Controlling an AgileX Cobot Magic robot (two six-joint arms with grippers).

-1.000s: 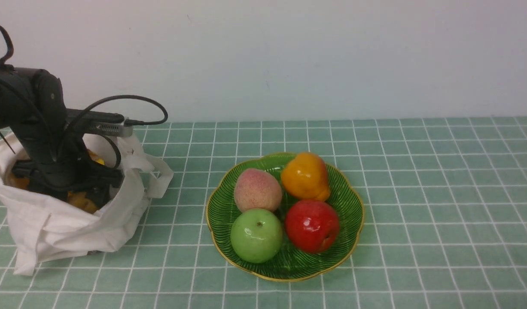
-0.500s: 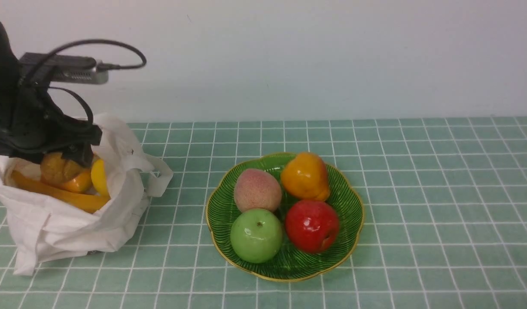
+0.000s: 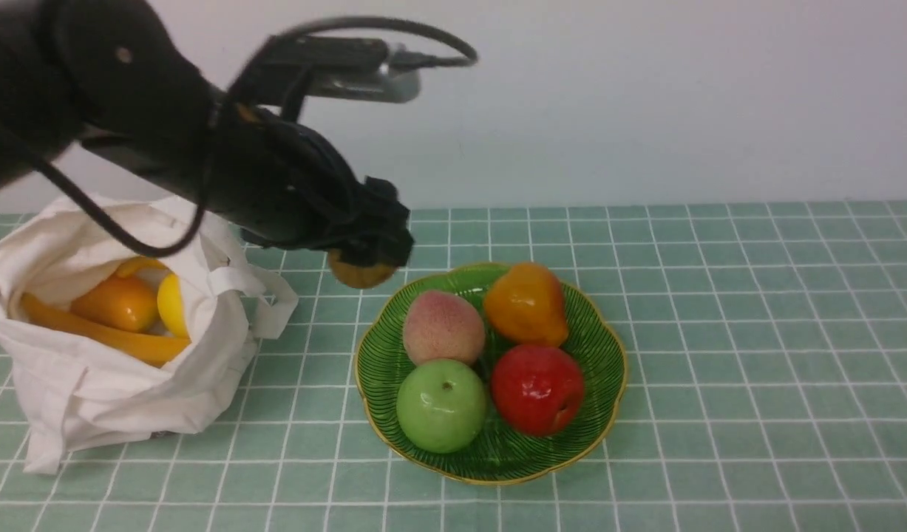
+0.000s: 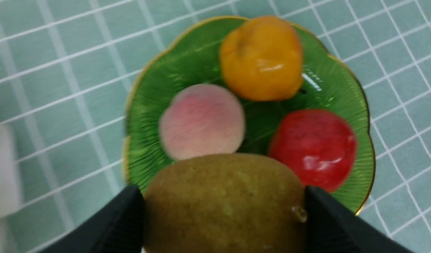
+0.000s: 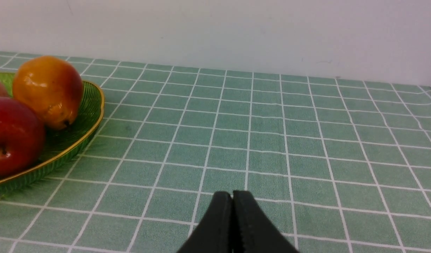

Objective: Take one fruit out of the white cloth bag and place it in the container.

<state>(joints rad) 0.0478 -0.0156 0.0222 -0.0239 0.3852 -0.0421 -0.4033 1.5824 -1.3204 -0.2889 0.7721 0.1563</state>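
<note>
Four fruits are sitting on the green plate [image 3: 605, 347]: a peach [image 3: 443, 326], a pear [image 3: 525, 303], a green apple [image 3: 441, 405] and a red apple [image 3: 537, 388]. The left gripper [image 3: 366, 260] is hanging in the air near the plate's far left rim, and its two black fingers [image 4: 113, 225] are clamping a brownish kiwi [image 4: 224, 203] from both sides. From the front the kiwi is showing only as a brown underside poking out below the gripper, clear of the checked tablecloth [image 3: 756, 369]. Whether it is hanging over the rim or just beside it cannot be told.

At the table's left the white bag [image 3: 128, 391] is slumping with its mouth gaping, well apart from the gripper. An orange fruit [image 3: 117, 301], a yellow fruit [image 3: 171, 305] and a long orange-yellow piece [image 3: 106, 336] are lying inside it.

Only its own wrist view is showing the right gripper [image 5: 232, 196]. It is sitting low over the tablecloth, to the right of the plate, with its fingers pressing together and nothing between them.
</note>
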